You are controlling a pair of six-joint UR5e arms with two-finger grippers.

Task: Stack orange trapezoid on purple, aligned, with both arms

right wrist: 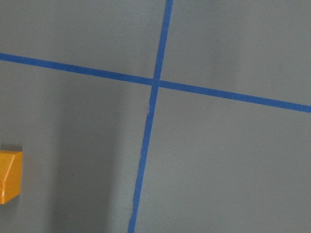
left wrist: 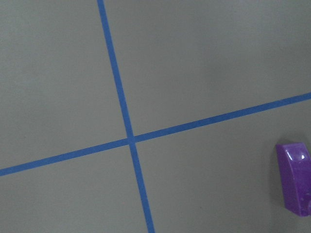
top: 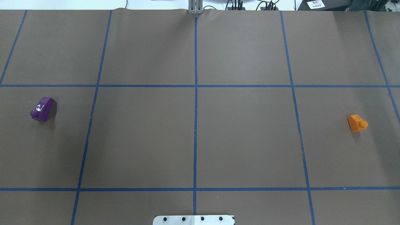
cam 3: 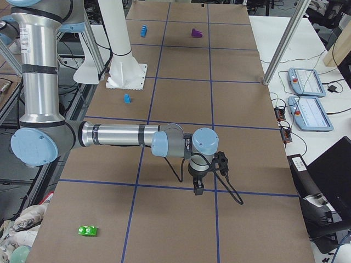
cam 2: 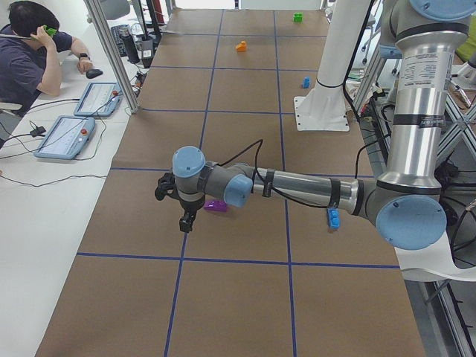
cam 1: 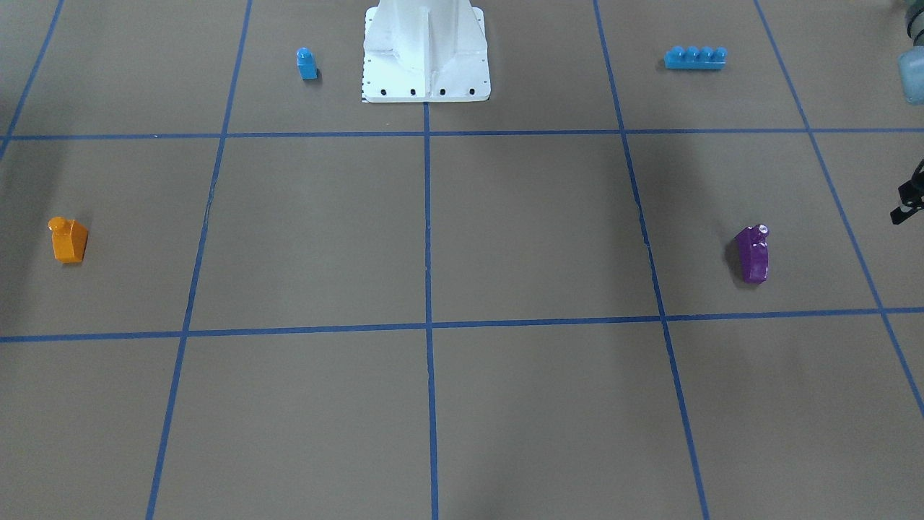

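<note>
The orange trapezoid (top: 357, 123) sits on the brown table at my right; it also shows in the front view (cam 1: 68, 240) and at the left edge of the right wrist view (right wrist: 9, 175). The purple brick (top: 43, 109) lies at my left, also in the front view (cam 1: 752, 254) and the left wrist view (left wrist: 294, 177). My left gripper (cam 2: 186, 220) hovers above the table just beside the purple brick (cam 2: 216, 206). My right gripper (cam 3: 198, 189) hovers well above the right end of the table. Both grippers are open. No fingers show in the wrist views.
A small blue single-stud brick (cam 1: 307, 63) and a long blue four-stud brick (cam 1: 695, 58) lie either side of the white robot base (cam 1: 426, 50). A green brick (cam 3: 87, 230) lies at the table's right end. An operator (cam 2: 30, 52) sits at a side table.
</note>
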